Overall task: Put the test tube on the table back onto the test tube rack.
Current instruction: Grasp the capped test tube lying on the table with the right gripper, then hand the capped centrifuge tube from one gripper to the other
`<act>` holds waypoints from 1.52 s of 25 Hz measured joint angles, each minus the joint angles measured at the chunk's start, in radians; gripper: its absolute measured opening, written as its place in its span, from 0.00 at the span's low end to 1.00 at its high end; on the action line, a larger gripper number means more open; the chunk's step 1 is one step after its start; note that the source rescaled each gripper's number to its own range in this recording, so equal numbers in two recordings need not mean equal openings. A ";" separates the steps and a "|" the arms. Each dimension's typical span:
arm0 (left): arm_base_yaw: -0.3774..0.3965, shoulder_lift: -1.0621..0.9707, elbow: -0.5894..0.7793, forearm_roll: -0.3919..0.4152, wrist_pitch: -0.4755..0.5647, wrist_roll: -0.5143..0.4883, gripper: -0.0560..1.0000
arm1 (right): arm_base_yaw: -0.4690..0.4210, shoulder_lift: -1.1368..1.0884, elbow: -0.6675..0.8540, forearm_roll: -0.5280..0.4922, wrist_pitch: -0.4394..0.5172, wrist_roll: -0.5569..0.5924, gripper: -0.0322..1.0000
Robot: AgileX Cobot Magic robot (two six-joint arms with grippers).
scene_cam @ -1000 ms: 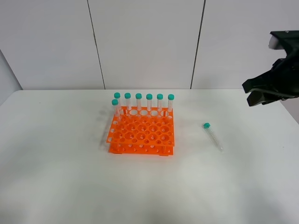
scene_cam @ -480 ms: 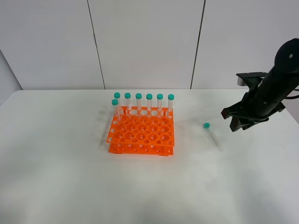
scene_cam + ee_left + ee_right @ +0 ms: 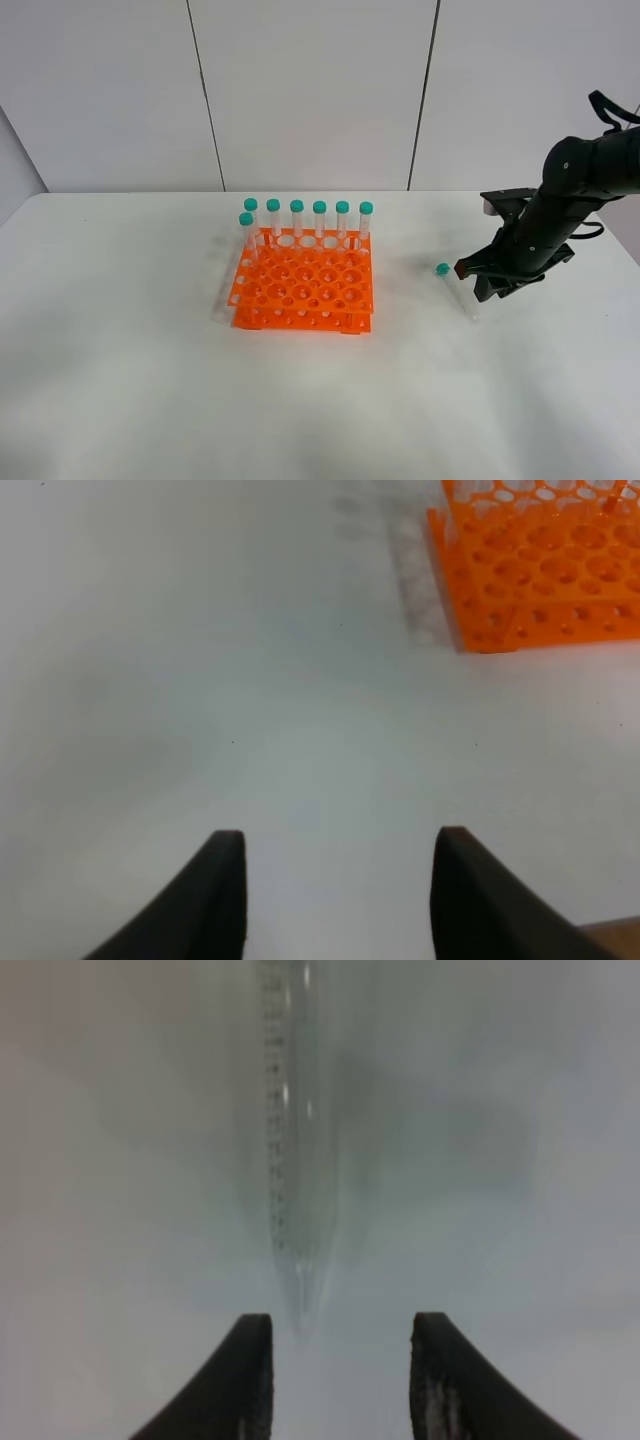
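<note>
Here R fingers [image 3: 250, 1380] stood apart, empty, just short of test tube [image 3: 300, 1160] tip on tabletop [image 3: 150, 380]; L fingers [image 3: 220, 900] apart too.

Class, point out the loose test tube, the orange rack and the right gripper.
test tube [image 3: 457, 294]: exterior high view, middle of its clear body.
test tube rack [image 3: 300, 300]: exterior high view, top plate, front part.
right gripper [image 3: 342, 1330]: right wrist view, midway between its fingertips.
</note>
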 joint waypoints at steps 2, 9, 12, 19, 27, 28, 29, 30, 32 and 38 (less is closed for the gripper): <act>0.000 0.000 0.000 0.000 0.000 0.000 1.00 | 0.003 0.042 -0.031 0.000 0.000 0.000 0.68; 0.000 0.000 0.000 0.000 0.000 -0.001 1.00 | 0.057 0.132 -0.121 0.015 0.004 -0.001 0.68; 0.000 0.000 0.000 -0.001 0.000 -0.001 1.00 | 0.078 0.157 -0.129 0.017 0.006 0.000 0.68; 0.000 0.000 0.000 -0.001 0.000 -0.001 1.00 | 0.082 0.186 -0.130 -0.057 0.039 0.053 0.68; 0.000 0.000 0.000 -0.001 0.000 -0.001 1.00 | 0.082 0.186 -0.130 -0.076 0.054 0.061 0.14; 0.000 0.000 0.000 -0.001 0.000 -0.001 1.00 | 0.082 0.186 -0.130 -0.076 0.055 0.061 0.03; 0.000 0.000 0.000 -0.001 0.000 -0.001 1.00 | 0.082 0.186 -0.131 -0.076 0.055 0.061 0.03; 0.000 0.000 0.000 -0.001 0.000 -0.001 1.00 | 0.082 0.186 -0.131 -0.076 0.055 0.061 0.03; 0.000 0.000 0.000 -0.001 0.000 -0.001 1.00 | 0.082 0.186 -0.131 -0.076 0.055 0.061 0.03; 0.000 0.000 0.000 -0.001 0.000 -0.001 1.00 | 0.082 0.186 -0.131 -0.092 0.065 0.053 0.03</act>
